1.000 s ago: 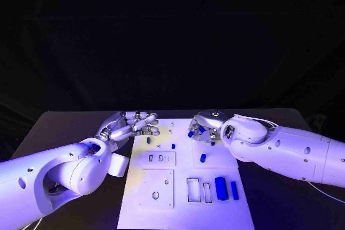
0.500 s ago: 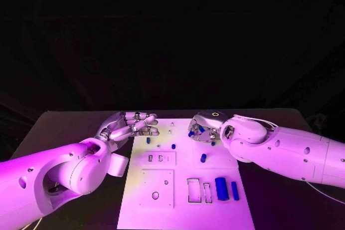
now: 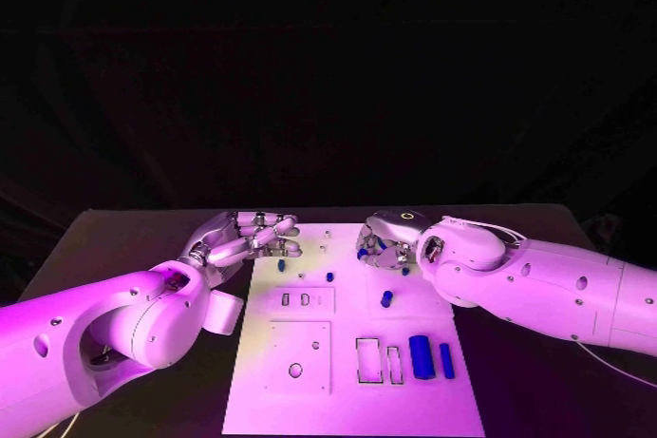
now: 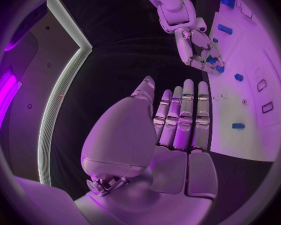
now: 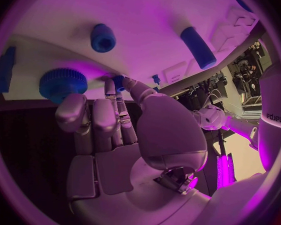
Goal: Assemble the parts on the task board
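Task board (image 3: 349, 362): white plate lying lengthwise down the middle of the black table (image 3: 123, 234), its far end between the two hands.
Right hand (image 3: 384, 245): over the board's far right part, fingers curled down; the right wrist view shows its fingertips (image 5: 117, 80) closing on a small blue part at the board's surface, so I read it as pinching that piece, though the grip itself is partly hidden.
Left hand (image 3: 248, 235): at the board's far left edge, fingers held out and apart, nothing in it; its own wrist view shows the palm bare.
Step in hand: judged from the pinch, seating or picking a small peg at the far right of the board; which of the two I cannot tell.
Next move calls for: a steady vertical line over the hole and light pressure, since the piece is small and the fingertips cover it.
Knurled blue knob (image 5: 63, 83): on the board just beside the right hand's fingers.
Short blue cylinder (image 5: 103, 37): on the board, apart from the knob.
Long blue peg (image 5: 197, 47): lying flat, further along the board.
Rectangular slots (image 3: 369, 360): two cut-outs near the board's near right, both unfilled.
Blue bars (image 3: 422, 358): two, lying just beside those slots, not in them.
Left panels (image 3: 301, 300): small openings and round holes, unfilled as far as shows.
Small blue piece (image 3: 386, 299): lying mid-board on the left half.
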`<act>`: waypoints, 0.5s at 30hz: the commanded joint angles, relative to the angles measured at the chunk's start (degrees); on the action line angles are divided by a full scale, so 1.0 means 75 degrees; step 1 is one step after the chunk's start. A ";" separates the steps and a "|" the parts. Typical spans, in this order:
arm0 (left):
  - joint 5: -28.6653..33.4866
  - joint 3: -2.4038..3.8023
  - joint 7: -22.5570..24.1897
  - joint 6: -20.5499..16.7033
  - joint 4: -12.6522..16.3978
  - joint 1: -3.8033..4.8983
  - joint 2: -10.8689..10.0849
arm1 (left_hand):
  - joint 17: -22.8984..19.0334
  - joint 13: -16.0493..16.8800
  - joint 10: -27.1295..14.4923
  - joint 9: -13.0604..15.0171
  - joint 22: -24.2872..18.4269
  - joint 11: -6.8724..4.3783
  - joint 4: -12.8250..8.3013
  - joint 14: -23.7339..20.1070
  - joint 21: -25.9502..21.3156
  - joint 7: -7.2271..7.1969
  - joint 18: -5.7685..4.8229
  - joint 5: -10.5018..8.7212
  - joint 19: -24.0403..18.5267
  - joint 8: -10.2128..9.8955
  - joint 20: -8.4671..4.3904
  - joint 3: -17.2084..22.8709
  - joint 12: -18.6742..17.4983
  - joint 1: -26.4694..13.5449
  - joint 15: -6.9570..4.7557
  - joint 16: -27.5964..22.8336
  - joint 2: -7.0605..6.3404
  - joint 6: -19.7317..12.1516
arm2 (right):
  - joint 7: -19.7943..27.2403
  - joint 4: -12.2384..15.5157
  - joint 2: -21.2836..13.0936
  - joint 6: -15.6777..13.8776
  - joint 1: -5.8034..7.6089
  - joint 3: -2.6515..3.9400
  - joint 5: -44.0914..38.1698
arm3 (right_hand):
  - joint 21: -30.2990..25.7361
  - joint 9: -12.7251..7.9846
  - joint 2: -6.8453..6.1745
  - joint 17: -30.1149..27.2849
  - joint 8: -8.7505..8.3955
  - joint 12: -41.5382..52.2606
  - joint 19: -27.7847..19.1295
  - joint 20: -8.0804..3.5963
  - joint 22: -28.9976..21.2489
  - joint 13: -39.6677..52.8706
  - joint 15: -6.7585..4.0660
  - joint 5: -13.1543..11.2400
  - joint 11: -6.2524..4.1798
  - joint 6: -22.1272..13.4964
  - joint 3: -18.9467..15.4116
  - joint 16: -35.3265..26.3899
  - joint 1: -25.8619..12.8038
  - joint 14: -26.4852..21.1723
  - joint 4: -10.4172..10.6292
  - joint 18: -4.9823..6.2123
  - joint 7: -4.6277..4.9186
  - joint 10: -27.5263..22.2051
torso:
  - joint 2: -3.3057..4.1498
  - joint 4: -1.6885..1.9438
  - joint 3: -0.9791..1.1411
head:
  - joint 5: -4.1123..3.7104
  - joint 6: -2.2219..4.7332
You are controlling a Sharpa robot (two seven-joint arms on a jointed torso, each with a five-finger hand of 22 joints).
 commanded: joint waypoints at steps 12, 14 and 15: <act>0.0066 0.0007 0.0001 0.0215 -0.0044 0.0015 0.0015 | 0.0015 -0.0015 -0.0046 -0.0010 -0.0011 0.0030 -0.0048 -0.0054 0.0027 0.0069 0.0038 0.0025 0.0033 -0.0043 0.0002 -0.0002 -0.0067 0.0077 0.0017 -0.0032 0.0009 -0.0017 | -0.0059 0.0288 -0.0080 -0.0501 -0.0013 0.0030 0.0026 | 0.0172 0.0101 0.0000 0.0115 0.0033 -0.0065 0.0066 -0.0059 0.0204 -0.0005 -0.0052 0.0046 0.0018 0.0123 0.0231 0.0142 0.0233 0.0194 -0.0091 -0.0147 0.0004 0.0129 | 0.0015 0.0001 -0.0010 | -0.0007 0.0059; 0.0074 0.0007 0.0000 0.0222 -0.0055 0.0015 0.0017 | 0.0019 -0.0017 -0.0051 -0.0011 -0.0014 0.0034 -0.0057 -0.0054 0.0026 0.0074 0.0038 0.0026 0.0034 -0.0051 0.0002 0.0002 -0.0075 0.0091 0.0019 -0.0037 0.0014 -0.0022 | -0.0109 0.0311 -0.0071 -0.0601 0.0016 0.0043 0.0028 | 0.0187 0.0104 -0.0009 0.0122 0.0032 -0.0069 0.0073 -0.0059 0.0226 -0.0005 -0.0052 0.0062 0.0018 0.0129 0.0241 0.0150 0.0231 0.0196 -0.0091 -0.0150 0.0005 0.0139 | 0.0017 0.0003 -0.0009 | -0.0016 0.0075; 0.0079 0.0007 0.0000 0.0227 -0.0060 0.0015 0.0019 | 0.0019 -0.0017 -0.0051 -0.0011 -0.0014 0.0034 -0.0057 -0.0054 0.0026 0.0074 0.0038 0.0026 0.0034 -0.0051 0.0002 0.0002 -0.0075 0.0091 0.0019 -0.0037 0.0014 -0.0022 | -0.0143 0.0314 -0.0057 -0.0666 0.0039 0.0050 0.0026 | 0.0194 0.0106 -0.0013 0.0126 0.0032 -0.0071 0.0077 -0.0059 0.0236 -0.0005 -0.0052 0.0069 0.0018 0.0131 0.0245 0.0155 0.0229 0.0196 -0.0092 -0.0152 0.0006 0.0144 | 0.0022 0.0007 -0.0009 | -0.0025 0.0086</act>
